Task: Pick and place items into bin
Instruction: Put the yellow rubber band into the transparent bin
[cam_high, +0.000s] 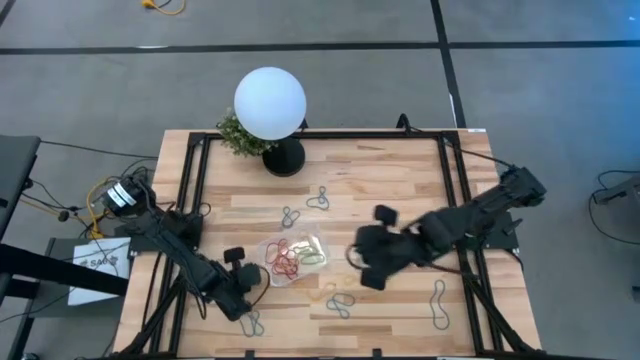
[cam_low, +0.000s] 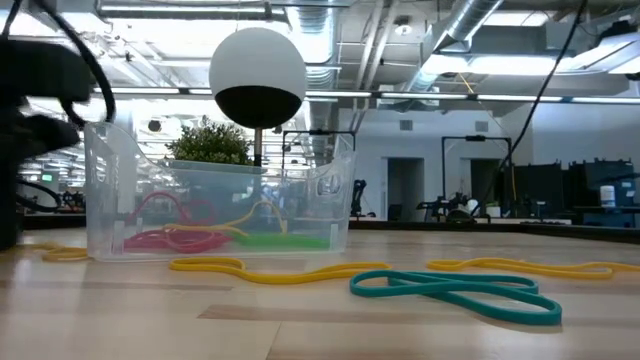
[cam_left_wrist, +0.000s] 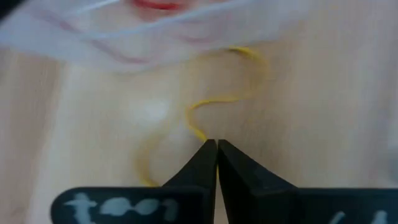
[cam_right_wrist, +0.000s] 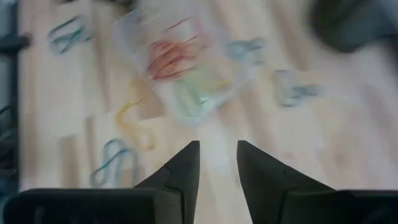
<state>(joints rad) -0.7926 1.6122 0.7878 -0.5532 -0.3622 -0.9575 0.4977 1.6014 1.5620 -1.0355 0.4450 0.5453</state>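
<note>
The bin (cam_high: 293, 255) is a clear tray near the table's middle, with red, yellow and green loops lying in it (cam_low: 200, 235). More loops lie flat on the wood: a long yellow one (cam_low: 270, 270), a teal one (cam_low: 455, 288), grey ones (cam_high: 320, 198). My left gripper (cam_high: 250, 288) is low at the bin's near-left side, shut on a thin yellow loop (cam_left_wrist: 214, 102). My right gripper (cam_high: 358, 262) hovers open just right of the bin (cam_right_wrist: 180, 62), touching nothing. My left gripper pinches one strand of the yellow loop (cam_left_wrist: 200, 134) between its two fingertips. The rest of the loop snakes slack over the wood toward the bin's wall (cam_left_wrist: 124, 31). Whether any of it is lifted off the table, I cannot tell.
A white globe lamp (cam_high: 270, 103) and a small green plant (cam_high: 238, 135) stand at the far edge. Black rails run along the table's left and right sides. A grey-green loop (cam_high: 438, 300) lies near the right rail, another (cam_high: 252, 322) at the near edge.
</note>
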